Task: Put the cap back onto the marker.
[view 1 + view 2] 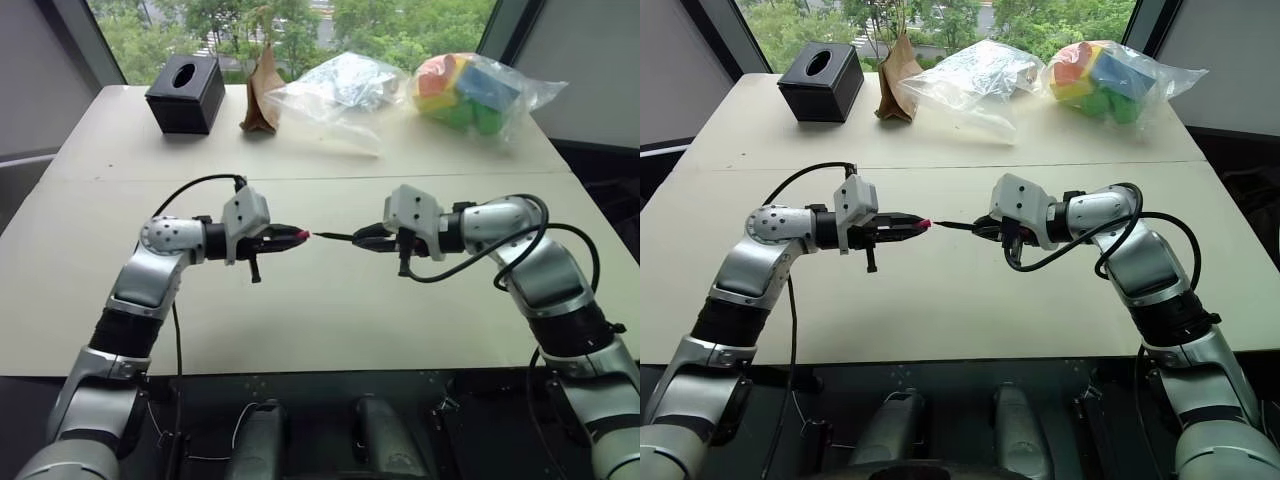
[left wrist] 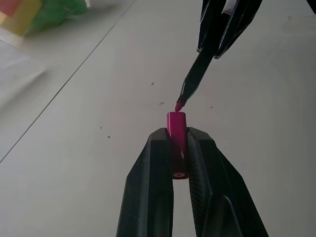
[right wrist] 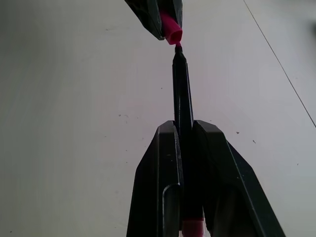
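Above the middle of the table, my left gripper is shut on the small pink cap, whose open end faces right. My right gripper is shut on the thin dark marker, which points left toward the cap. The marker's pink tip sits right at the cap's mouth, touching or nearly so. In the head views the cap and the marker form almost one line between the two hands.
The beige table has a seam running across it behind the arms. Along its far edge stand a black tissue box, a brown paper bag, a clear plastic bag and a bag of coloured blocks.
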